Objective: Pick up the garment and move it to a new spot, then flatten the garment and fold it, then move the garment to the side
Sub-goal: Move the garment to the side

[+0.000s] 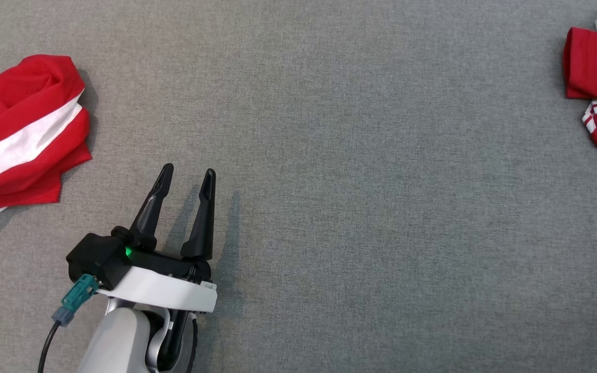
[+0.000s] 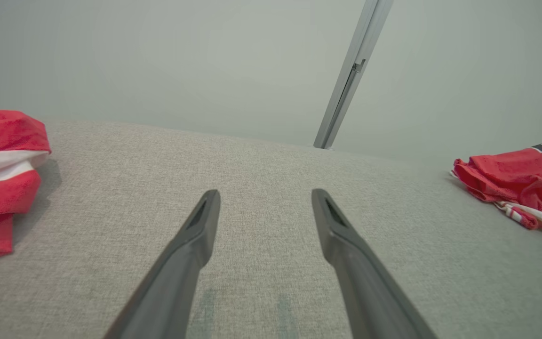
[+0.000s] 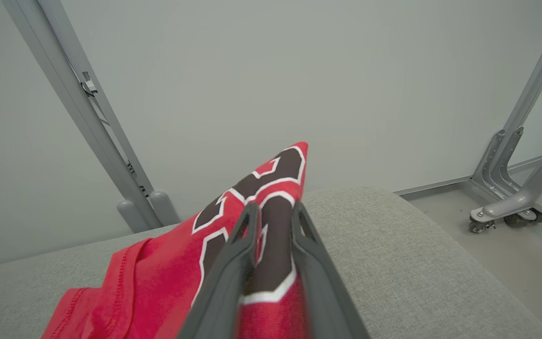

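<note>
Head view: the jersey (image 1: 596,67) lies bunched at the table's (image 1: 360,207) right edge. The left gripper (image 1: 188,171) hovers over the table's near left, jaws spread and empty.

Left wrist view: its fingers stand wide apart above the table.

Right wrist view: the right gripper (image 3: 275,208) pinches a raised fold of jersey near the table's corner. The cloth looks light and limp and will likely sag. Hems or shoulder seams should give surer holds.
</note>
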### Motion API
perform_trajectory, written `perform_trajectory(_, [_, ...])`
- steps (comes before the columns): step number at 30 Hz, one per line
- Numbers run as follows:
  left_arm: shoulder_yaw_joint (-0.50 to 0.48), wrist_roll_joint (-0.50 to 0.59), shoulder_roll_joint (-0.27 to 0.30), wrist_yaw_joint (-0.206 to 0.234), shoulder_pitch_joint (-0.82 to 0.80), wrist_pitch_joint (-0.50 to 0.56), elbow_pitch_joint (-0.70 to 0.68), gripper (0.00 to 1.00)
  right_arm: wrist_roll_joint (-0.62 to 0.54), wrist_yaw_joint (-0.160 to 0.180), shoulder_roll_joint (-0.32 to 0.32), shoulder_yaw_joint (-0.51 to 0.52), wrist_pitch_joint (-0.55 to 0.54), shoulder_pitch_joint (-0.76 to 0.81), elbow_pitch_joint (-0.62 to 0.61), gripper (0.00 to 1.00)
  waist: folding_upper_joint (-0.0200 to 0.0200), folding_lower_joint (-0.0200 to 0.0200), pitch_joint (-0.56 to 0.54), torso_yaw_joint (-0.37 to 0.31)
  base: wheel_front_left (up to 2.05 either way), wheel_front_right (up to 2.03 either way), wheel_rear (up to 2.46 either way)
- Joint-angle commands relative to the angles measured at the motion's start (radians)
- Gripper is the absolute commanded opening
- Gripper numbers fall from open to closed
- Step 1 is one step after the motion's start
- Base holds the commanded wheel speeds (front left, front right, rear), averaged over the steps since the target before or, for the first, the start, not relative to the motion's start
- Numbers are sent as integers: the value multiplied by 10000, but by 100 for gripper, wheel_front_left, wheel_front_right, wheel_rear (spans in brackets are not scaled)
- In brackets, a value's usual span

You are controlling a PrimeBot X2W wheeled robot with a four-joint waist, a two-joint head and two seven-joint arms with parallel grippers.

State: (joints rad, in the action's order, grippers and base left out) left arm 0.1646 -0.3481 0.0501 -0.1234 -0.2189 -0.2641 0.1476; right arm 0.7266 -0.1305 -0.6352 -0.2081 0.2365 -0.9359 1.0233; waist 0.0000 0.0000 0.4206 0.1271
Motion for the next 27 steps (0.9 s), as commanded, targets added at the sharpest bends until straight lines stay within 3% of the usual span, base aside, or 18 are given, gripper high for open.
perform_trajectory(1, [-23, 58, 68, -64, -211, 1, -14, 100, -154, -6, -50, 132, 182, -260, 258, 100, 0, 0, -34, -13, 0, 0, 0])
perform_trajectory(4, [1, 104, 62, -74, -133, 1, 41, 100, -587, -4, -31, 277, 292, -423, 679, 100, 0, 0, -216, -39, 0, 0, 0])
perform_trajectory(7, [-49, 89, 59, -82, -37, 1, 105, 100, -1278, -6, -40, 780, 302, -389, 154, 100, 0, 0, -524, -114, 0, 0, 0])
perform_trajectory(14, [-289, -44, 69, -75, 417, 1, 287, 100, -2468, -4, 1181, 1709, 296, 1250, -2066, 100, 0, 0, -1922, -516, 0, 0, 0])
perform_trajectory(19, [-679, -31, 179, -62, 876, 1, 274, 100, -2549, -4, 1974, 1425, 295, 2658, -3718, 100, 0, 0, -2961, -934, 0, 0, 0])
perform_trajectory(27, [-1515, -19, 213, 155, 1643, 3, 33, 100, -2207, -4, 2417, 741, 297, 4702, -5396, 100, 0, 0, -4130, -1415, 0, 0, 0])
